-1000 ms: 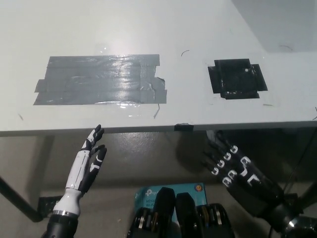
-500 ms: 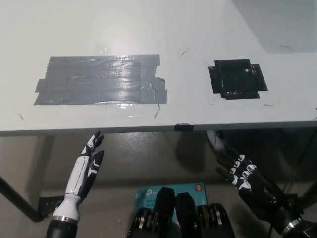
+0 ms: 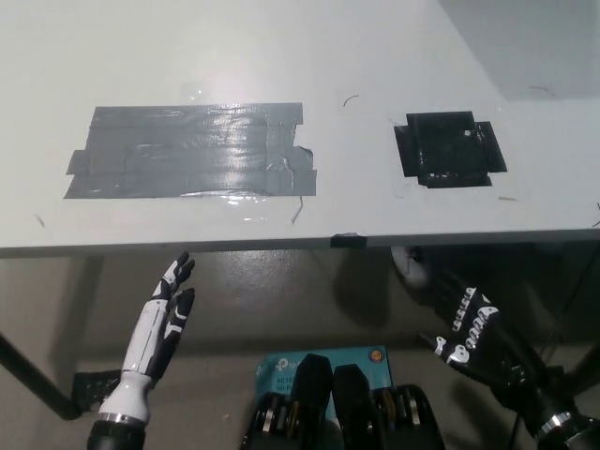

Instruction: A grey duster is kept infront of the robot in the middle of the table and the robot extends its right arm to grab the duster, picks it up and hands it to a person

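No grey duster shows anywhere on the white table (image 3: 281, 56). My black right hand (image 3: 467, 328) hangs below the table's front edge at the lower right. It holds nothing and its fingers are loosely bent and apart. My white left hand (image 3: 164, 319) rests at the lower left, also below the table edge, open with its fingers pointing up.
A wide patch of grey tape (image 3: 192, 150) lies on the table's left half and a square patch of black tape (image 3: 448, 150) on its right. A small black clip (image 3: 347, 240) sits on the front edge. A blue box (image 3: 281, 367) lies on the floor.
My right hand has dropped lower and drawn back to the right, turning its fingers sideways. The left hand has sunk slightly.
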